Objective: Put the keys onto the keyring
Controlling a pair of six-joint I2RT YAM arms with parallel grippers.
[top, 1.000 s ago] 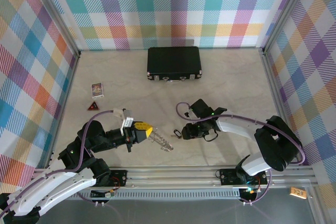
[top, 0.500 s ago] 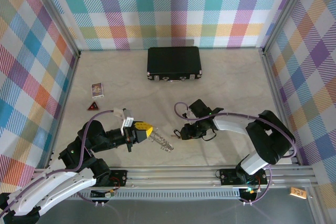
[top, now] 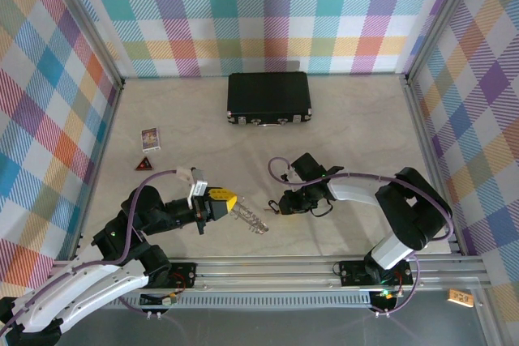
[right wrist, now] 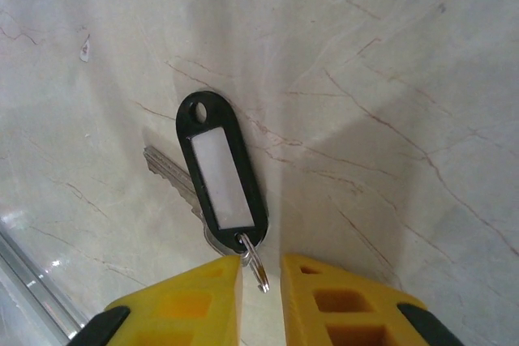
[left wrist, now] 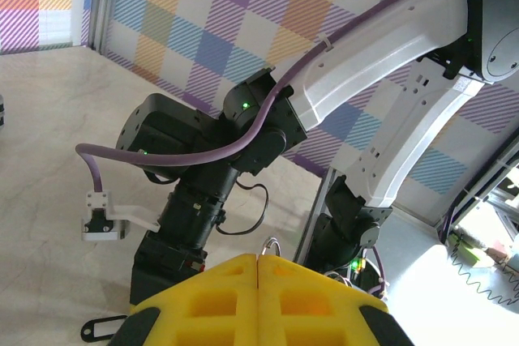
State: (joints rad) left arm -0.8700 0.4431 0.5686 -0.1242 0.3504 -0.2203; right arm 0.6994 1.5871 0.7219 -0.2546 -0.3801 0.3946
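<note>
- Top external view: the pale marbled surface (top: 365, 135) is walled by plaid panels at the left, back and right, with a metal rail along its bottom edge. Bare room lies across the middle and the right side.
- Counted here: two arms, two claws, one black hard case (top: 269, 98) at the back wall, one small card box (top: 151, 138) and one red triangle (top: 144, 165) at the left.
- The left claw (top: 233, 206), with yellow fingers, is closed on the keys (top: 251, 220), a silvery knobbly strand that slants toward the lower right.
- The right claw (top: 281, 204) sits just right of the small dark keyring (top: 274, 206), near the strand's far end.
- Left wrist view: the left claw (left wrist: 259, 266) has its blocky yellow fingers pressed together along one seam. The keyring (left wrist: 101, 328) lies dark and oval at the lower left. The right arm (left wrist: 357, 62), white and black with a purple cable, rises behind.
- Right wrist view: the right claw (right wrist: 261, 269) is parted by a narrow gap, with nothing clamped.
- The keyring (right wrist: 221, 172) is a glossy black oval tag with a white label window. Its thin split ring (right wrist: 257, 271) reaches into the gap.
- One flat silvery key (right wrist: 170, 169) lies under the tag, on veined stone with open room to the right.
</note>
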